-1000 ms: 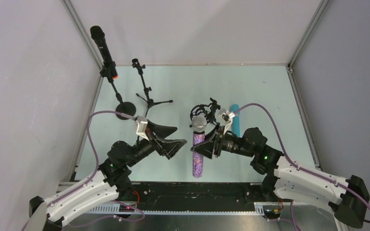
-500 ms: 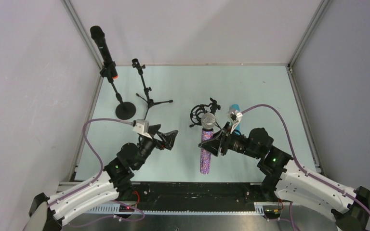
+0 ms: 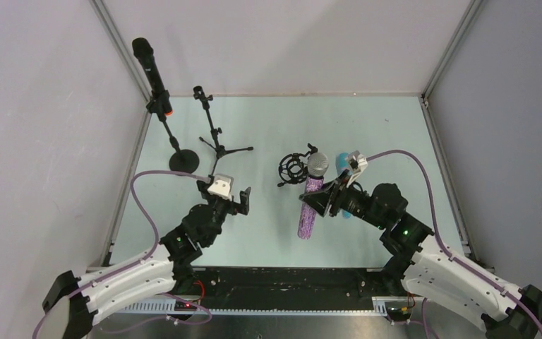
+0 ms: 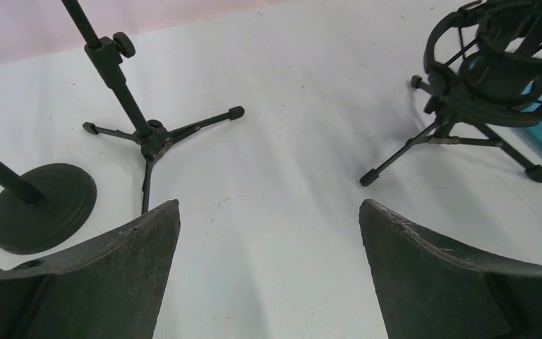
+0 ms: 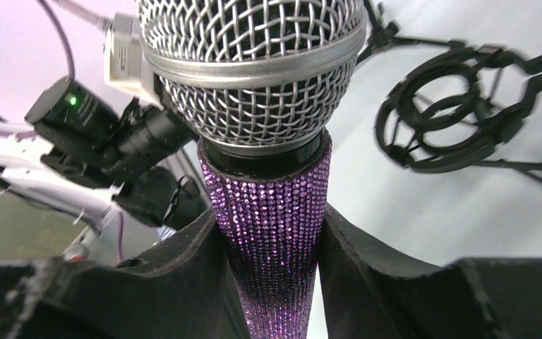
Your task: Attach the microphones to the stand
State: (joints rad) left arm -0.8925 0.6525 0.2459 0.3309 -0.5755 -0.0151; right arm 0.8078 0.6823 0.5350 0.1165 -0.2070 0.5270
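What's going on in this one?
The right arm's fingers are clamped on the purple microphone, holding it head up beside the ring-cradle stand. The left arm's fingers stand open and empty, facing the stands. The black microphone already sits in the round-base stand at the back left; the tripod stand is bare, and the blue microphone lies on the table, partly hidden by the right arm.

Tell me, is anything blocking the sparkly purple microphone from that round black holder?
Nothing visible does. The purple microphone, clamped in the right gripper, is right beside the round holder, with only an open gap between them.
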